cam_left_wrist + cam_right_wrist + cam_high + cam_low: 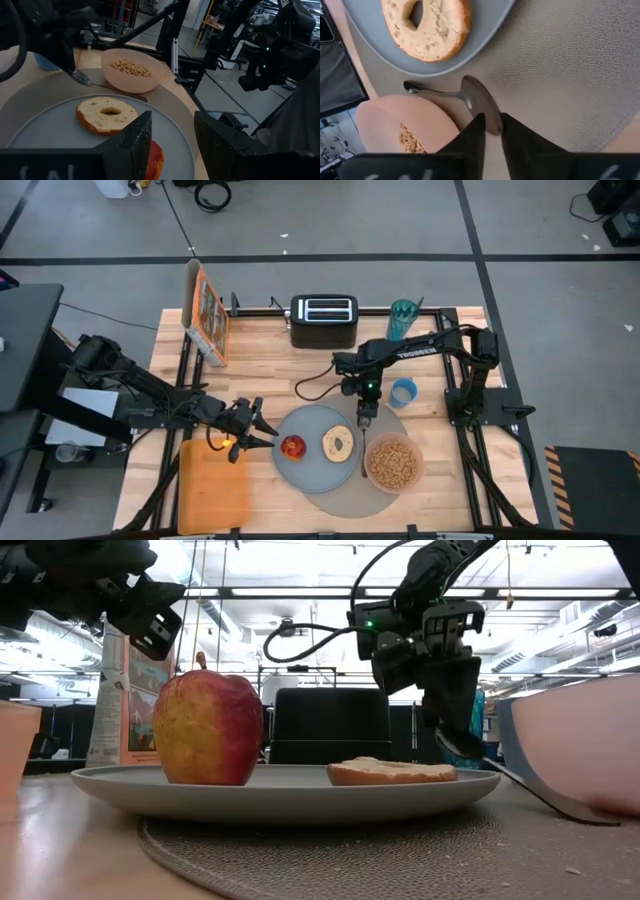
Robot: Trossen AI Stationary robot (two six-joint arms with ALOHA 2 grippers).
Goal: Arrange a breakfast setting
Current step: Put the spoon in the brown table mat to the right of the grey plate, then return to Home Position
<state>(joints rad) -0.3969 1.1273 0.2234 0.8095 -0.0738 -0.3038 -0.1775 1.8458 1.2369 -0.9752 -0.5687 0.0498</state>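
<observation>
Metal spoon point(470, 100) on the grey mat point(345, 490), between plate point(300, 430) and pink bowl point(393, 462).
We see the right gripper point(491, 131) just over the spoon's end, fingers narrowly parted, barely gripping it if at all. Apple point(292, 446) and bagel point(337, 443) share the plate near the tabletop's front edge; the left gripper point(250, 427) waits half-open, empty, beside it.
</observation>
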